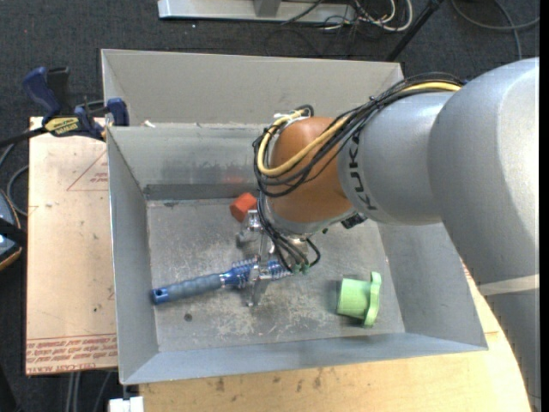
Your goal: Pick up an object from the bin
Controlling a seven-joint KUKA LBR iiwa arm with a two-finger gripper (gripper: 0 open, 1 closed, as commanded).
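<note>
Blue-handled tool (199, 284), long and thin, is lying flat on the bin floor (197, 239). Its thicker ribbed end is sitting right under the claw (255, 281), and its handle is running off to the claw's view-left, slanting a little toward the near wall.

We are reading the step as the grasp itself: the claw is sitting low at the floor, over that ribbed end. The wrist and cables are hiding how it stands, so we are not able to tell whether it is wide, narrow or clamped.

Next move, as we are judging it: closing firmly on the ribbed end, then lifting straight up, since the long handle may be tipping down.

Orange block (244, 204) is lying just beyond the claw. Green flanged piece (356, 297) is lying well apart on its view-right.
</note>
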